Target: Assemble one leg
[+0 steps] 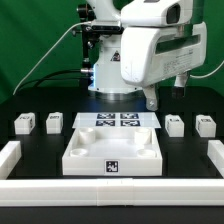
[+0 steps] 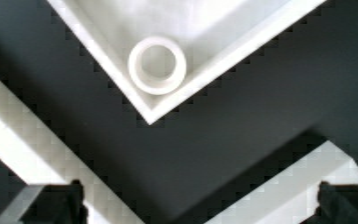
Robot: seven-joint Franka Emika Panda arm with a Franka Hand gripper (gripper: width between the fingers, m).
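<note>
Four small white legs with markers lie on the black table in the exterior view: two on the exterior view's left and two on its right. The big white square tray-like piece lies in front of them at the middle. My gripper hangs above the table off that piece's near right corner, not touching any leg. In the wrist view the gripper is open and empty, its dark fingers wide apart. A corner of the tray-like piece with a round socket shows there. No leg shows in the wrist view.
The marker board lies flat behind the tray-like piece. White rails border the table at the front, the exterior view's left and right. The arm's base stands at the back.
</note>
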